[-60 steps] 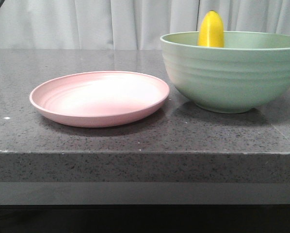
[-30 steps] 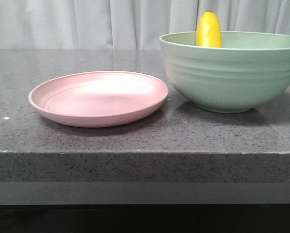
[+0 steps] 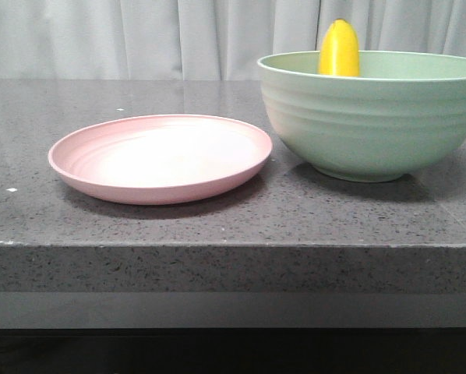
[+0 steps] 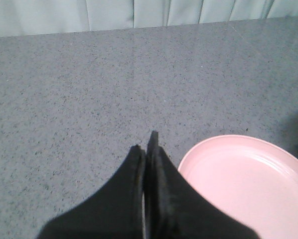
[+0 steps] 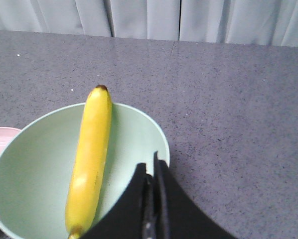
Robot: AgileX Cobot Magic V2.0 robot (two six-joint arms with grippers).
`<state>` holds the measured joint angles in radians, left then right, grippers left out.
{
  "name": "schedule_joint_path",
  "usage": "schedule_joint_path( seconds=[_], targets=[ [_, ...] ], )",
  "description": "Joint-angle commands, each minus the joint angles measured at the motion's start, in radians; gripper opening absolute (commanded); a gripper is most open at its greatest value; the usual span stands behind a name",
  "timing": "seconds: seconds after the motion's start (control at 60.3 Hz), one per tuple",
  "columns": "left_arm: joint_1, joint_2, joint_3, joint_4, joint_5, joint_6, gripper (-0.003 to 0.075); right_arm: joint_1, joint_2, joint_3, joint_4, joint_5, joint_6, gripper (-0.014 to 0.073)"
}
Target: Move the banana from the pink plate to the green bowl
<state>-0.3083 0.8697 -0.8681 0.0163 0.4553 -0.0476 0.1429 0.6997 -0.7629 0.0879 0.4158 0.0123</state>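
The yellow banana (image 3: 340,48) lies in the green bowl (image 3: 373,117) at the right of the counter, its tip sticking up over the far rim. In the right wrist view the banana (image 5: 89,159) leans along the inside of the bowl (image 5: 34,174). The pink plate (image 3: 161,156) sits empty left of the bowl; part of it shows in the left wrist view (image 4: 248,184). My right gripper (image 5: 151,167) is shut and empty above the bowl's rim. My left gripper (image 4: 146,144) is shut and empty above the counter beside the plate. Neither gripper shows in the front view.
The dark speckled stone counter (image 3: 217,226) has its front edge close to the plate and bowl. A pale curtain (image 3: 139,35) hangs behind the counter.
The front view shifted slightly and came back; the banana, bowl and plate stand as one second ago.
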Motion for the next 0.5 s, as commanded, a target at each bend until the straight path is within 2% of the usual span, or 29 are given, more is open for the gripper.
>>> schedule_joint_path(
  seconds=[0.0,0.083,0.282,0.481],
  targets=[
    [0.003,-0.145,0.083,0.000,-0.112,-0.010,-0.0020,-0.002,-0.087,0.066,0.040,-0.146,-0.002,-0.0062],
    [0.003,-0.267,0.180,0.013,-0.110,-0.010,-0.0020,-0.002,-0.182,0.158,0.079,-0.178,-0.002,-0.0062],
    [0.003,-0.513,0.378,-0.028,-0.110,-0.010,-0.0020,-0.002,-0.395,0.354,0.080,-0.199,-0.002,-0.0062],
    [0.003,-0.680,0.471,-0.028,-0.110,-0.010,-0.0020,-0.002,-0.544,0.443,0.081,-0.204,-0.002,-0.0062]
  ],
)
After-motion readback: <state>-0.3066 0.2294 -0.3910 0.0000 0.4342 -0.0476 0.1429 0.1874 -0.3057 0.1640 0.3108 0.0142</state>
